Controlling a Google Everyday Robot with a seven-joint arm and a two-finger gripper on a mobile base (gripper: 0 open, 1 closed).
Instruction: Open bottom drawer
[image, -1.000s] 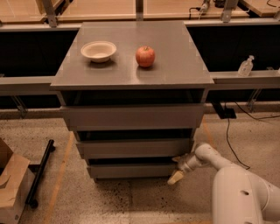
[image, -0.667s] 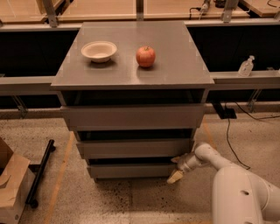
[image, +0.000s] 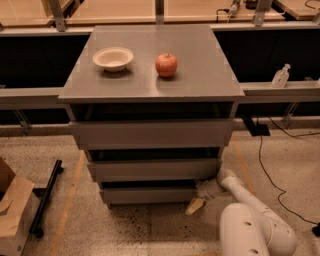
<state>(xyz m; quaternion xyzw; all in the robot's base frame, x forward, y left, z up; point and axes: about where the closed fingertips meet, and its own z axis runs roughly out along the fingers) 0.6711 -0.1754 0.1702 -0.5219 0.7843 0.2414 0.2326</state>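
The bottom drawer (image: 150, 195) is the lowest, narrowest grey front of the three-drawer grey cabinet (image: 150, 135). It sits under the two wider drawers, with a dark gap above it. My gripper (image: 197, 197) is at the drawer's right end, low near the floor, on the white arm (image: 240, 192) that reaches in from the lower right. One pale fingertip (image: 194, 206) points down-left just below the drawer's right corner. The other finger is hidden behind the drawer's edge.
A white bowl (image: 113, 58) and a red apple (image: 166, 65) sit on the cabinet top. A cardboard box (image: 12, 215) and a black bar (image: 46, 196) lie on the floor at left. A cable (image: 265, 170) runs over the floor at right. A bottle (image: 280, 76) stands on the right ledge.
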